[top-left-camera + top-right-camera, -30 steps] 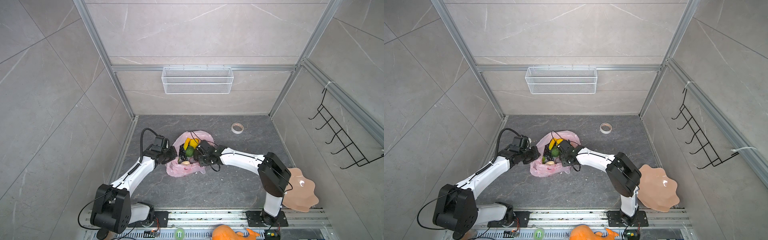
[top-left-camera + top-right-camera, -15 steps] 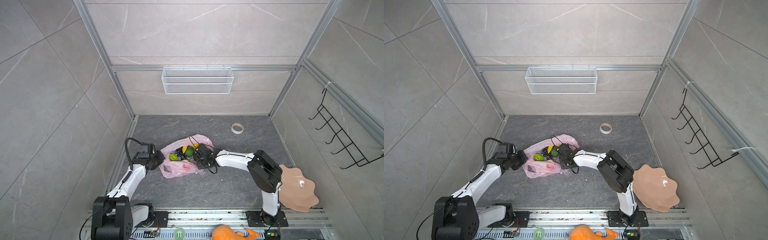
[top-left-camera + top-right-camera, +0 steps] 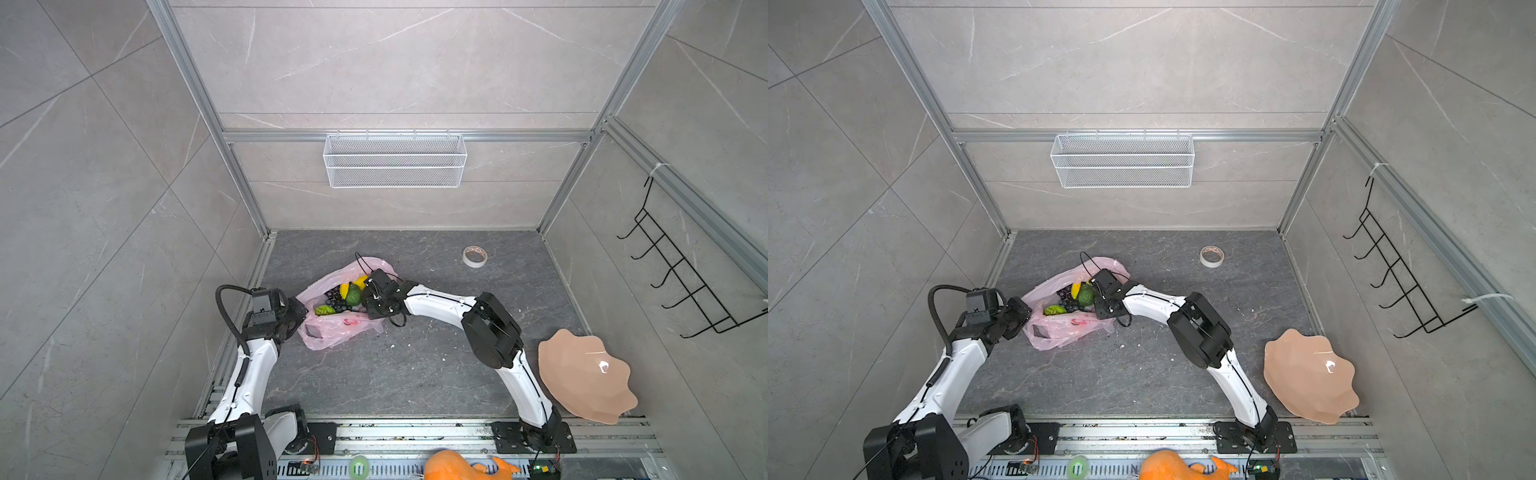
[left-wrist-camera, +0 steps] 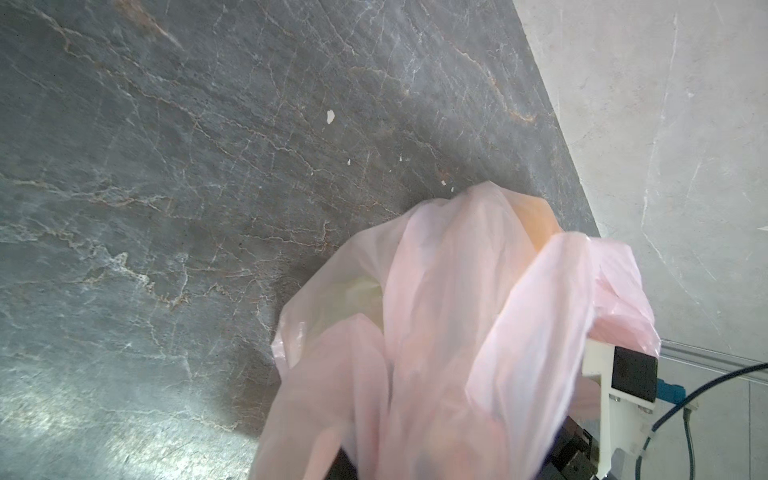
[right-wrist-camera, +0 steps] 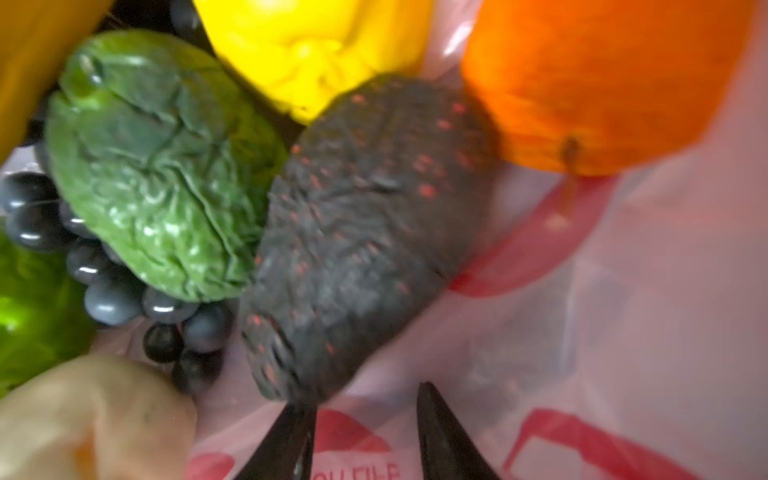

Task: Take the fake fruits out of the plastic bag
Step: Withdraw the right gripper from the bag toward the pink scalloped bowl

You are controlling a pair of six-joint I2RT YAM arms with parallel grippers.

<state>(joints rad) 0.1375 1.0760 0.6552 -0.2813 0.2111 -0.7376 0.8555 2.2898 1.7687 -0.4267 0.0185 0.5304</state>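
The pink plastic bag [image 3: 345, 328] [image 3: 1067, 328] lies open on the dark floor, left of centre. Fake fruits show in its mouth: a green avocado [image 3: 353, 295], black grapes [image 3: 334, 300], a lime-green fruit [image 3: 324, 310]. My left gripper [image 3: 300, 318] is shut on the bag's left edge; the bag [image 4: 449, 316] drapes over its jaws. My right gripper [image 5: 365, 399] is open inside the bag, one fingertip [image 5: 299, 419] against the dark avocado [image 5: 365, 232]. Around it lie the green avocado [image 5: 158, 174], a yellow bell pepper, an orange [image 5: 598, 79], grapes [image 5: 108, 270] and a cream-white piece [image 5: 91, 419].
A tape roll [image 3: 474, 256] lies at the back right of the floor. A peach scalloped plate [image 3: 586, 374] leans at the right front. A wire basket [image 3: 395, 160] hangs on the back wall, a black hook rack [image 3: 681, 282] on the right wall. An orange object [image 3: 453, 467] sits at the front edge.
The left gripper has pulled the bag's edge leftward, dragging the bag and fruits along. The right gripper followed to the left inside the bag and its jaws narrowed a little.
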